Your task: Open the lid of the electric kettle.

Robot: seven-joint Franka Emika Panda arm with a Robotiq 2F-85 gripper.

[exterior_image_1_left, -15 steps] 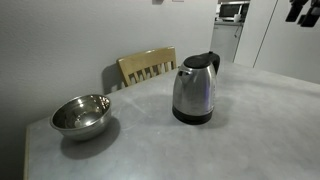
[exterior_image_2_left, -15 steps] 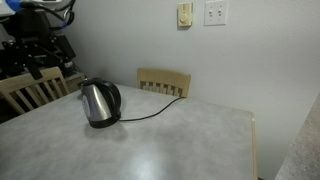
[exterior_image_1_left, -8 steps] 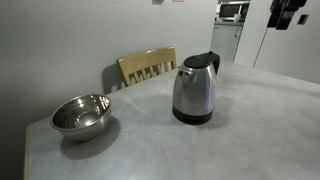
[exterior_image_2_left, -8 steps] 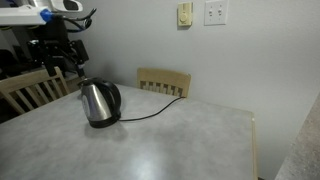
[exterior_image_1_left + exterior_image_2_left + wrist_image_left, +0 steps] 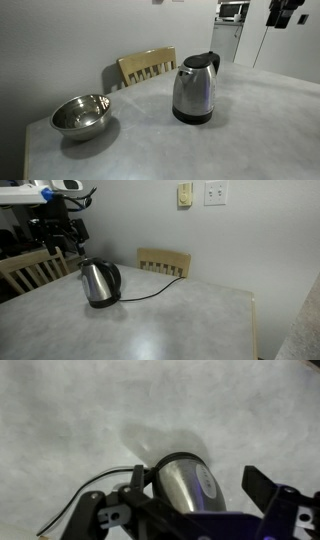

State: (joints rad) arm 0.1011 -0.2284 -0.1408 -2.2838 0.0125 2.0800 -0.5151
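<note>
The gripper (image 5: 195,478) is seen spread wide in the wrist view, its fingers (image 5: 253,482) set well apart and nothing held between them; the electric kettle (image 5: 187,484) is framed below the gap between the jaws, well apart from them and untouched. In both exterior views the gripper (image 5: 285,12) (image 5: 60,238) is caught high over the table (image 5: 250,130), with the kettle (image 5: 195,90) (image 5: 99,282) standing upright beneath and off to one side of the jaws. The lid (image 5: 192,66) is seen lying down on the kettle body, so nothing is opened yet. The black cord (image 5: 150,294) is trailed from the kettle's base across the table and away from the jaws, and it is picked up in the wrist view too (image 5: 88,486).

Against the frame of half a second ago, no change is made out; the gripper is found at the same spot in both exterior views, and kettle, lid and cord are unmoved. Against the frame of a full second ago, a shift is noted; the gripper has been brought inward, closer over the kettle.

A steel bowl (image 5: 80,115) is seen on the far side of the kettle from the jaws, well apart from them. A wooden chair (image 5: 147,67) is set at the table's edge behind the kettle, likewise far from the jaws.
</note>
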